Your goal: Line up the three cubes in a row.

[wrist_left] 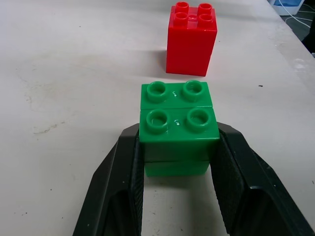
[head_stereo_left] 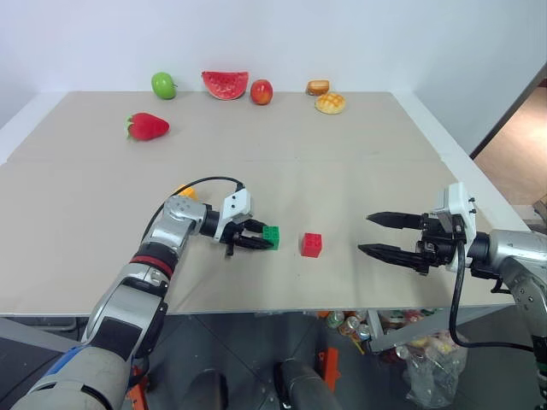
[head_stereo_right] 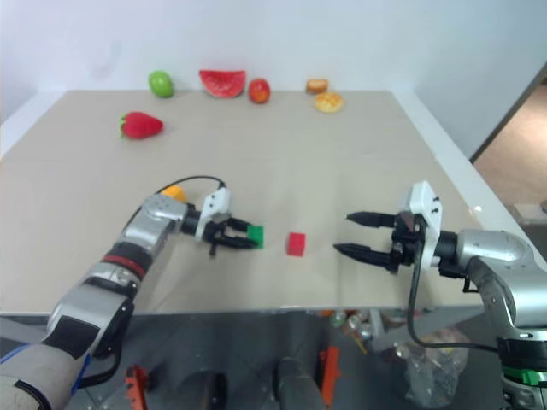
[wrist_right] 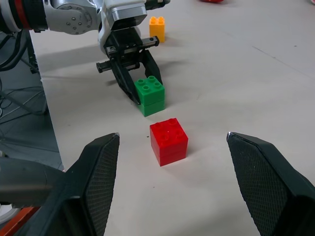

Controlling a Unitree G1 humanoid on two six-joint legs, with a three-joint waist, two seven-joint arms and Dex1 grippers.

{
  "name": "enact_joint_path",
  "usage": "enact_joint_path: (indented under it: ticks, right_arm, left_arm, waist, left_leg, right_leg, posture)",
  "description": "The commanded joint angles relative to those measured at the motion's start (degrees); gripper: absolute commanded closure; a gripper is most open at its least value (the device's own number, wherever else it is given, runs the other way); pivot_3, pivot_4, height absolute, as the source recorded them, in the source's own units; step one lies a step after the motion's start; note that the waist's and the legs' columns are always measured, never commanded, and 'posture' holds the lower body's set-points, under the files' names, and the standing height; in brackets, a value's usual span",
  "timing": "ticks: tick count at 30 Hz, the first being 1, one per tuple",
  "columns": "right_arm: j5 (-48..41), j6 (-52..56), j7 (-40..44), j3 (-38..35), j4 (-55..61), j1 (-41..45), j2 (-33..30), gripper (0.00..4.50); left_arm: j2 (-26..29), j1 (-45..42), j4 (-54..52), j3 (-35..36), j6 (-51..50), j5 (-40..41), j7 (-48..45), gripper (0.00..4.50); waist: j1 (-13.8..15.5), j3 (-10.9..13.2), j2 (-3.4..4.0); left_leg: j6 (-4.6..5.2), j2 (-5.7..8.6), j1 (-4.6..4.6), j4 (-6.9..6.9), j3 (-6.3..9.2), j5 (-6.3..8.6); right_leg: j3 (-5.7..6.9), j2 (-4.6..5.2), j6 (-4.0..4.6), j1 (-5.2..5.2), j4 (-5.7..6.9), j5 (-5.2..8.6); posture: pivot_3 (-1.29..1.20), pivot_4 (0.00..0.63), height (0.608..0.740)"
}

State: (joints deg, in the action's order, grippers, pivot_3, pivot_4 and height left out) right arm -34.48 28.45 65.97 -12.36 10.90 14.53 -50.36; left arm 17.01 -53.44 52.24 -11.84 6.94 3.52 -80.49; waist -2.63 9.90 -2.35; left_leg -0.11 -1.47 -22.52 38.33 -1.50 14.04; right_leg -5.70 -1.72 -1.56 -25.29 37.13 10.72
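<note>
Our left claw (head_stereo_left: 261, 240) pinches the green cube (head_stereo_left: 271, 237) (light, rigid, smooth-sided) by opposite flat walls; right claw (head_stereo_left: 369, 234) gapes empty

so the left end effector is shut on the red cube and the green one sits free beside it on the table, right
Not quite: the colours are swapped. The left end effector is shut on the green cube, and the red cube sits free beside it on the table. The left wrist view shows this plainly, with both black fingers pressed against the green cube's sides.
</note>
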Motion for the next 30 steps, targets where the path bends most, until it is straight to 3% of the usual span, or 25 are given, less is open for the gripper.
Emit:
enact_joint_path:
  ticks: [1,18,20,26,30]
  right_arm:
    - [0.63,-1.44,-0.27,0.8,-0.35,1.82,0.69,0.9]
    - [1.95,-3.15,0.59,3.92,-3.72,5.44,2.44,0.9]
    - [1.94,-3.18,0.63,3.88,-3.65,5.32,2.35,0.9]
    - [1.95,-3.04,0.44,3.94,-3.39,5.29,2.37,0.9]
    - [1.78,-2.83,0.35,3.95,-3.08,5.39,2.39,0.9]
  left_arm:
    - [0.47,0.22,-2.41,0.05,-1.08,0.14,-0.92,3.2]
    - [2.73,6.24,-11.2,-0.2,-5.42,0.7,1.02,3.2]
    - [2.52,6.55,-11.64,-0.17,-6.08,1.05,1.26,2.18]
    - [1.98,6.64,-12.06,0.2,-5.69,1.18,2.6,0.17]
    - [3.11,6.93,-12.16,0.52,-4.93,0.97,3.08,0.08]
  waist:
    - [0.0,0.0,0.0]
    - [-0.17,0.0,0.0]
    - [-0.16,0.0,0.0]
    - [-0.08,0.0,0.0]
    - [-0.1,0.0,0.0]
  left_leg:
    - [0.0,-0.01,0.0,0.0,0.0,0.0]
    - [0.07,-0.09,0.05,0.0,-0.04,0.04]
    - [0.07,-0.09,0.05,0.0,-0.03,0.04]
    - [0.08,-0.09,0.04,0.01,-0.01,0.04]
    - [0.07,-0.07,0.03,0.04,-0.04,0.04]
  right_leg:
    - [0.0,-0.01,0.0,0.0,0.0,0.0]
    - [-0.05,-0.09,0.02,0.0,0.03,0.0]
    - [-0.04,-0.1,0.02,0.0,0.02,0.0]
    - [-0.01,-0.09,0.02,-0.01,0.02,0.0]
    - [-0.07,-0.09,0.02,0.0,0.02,-0.01]
  posture:
    - [0.0,0.15,0.74]
    - [0.0,0.15,0.74]
    - [0.0,0.15,0.74]
    - [0.0,0.15,0.74]
    - [0.0,0.15,0.74]
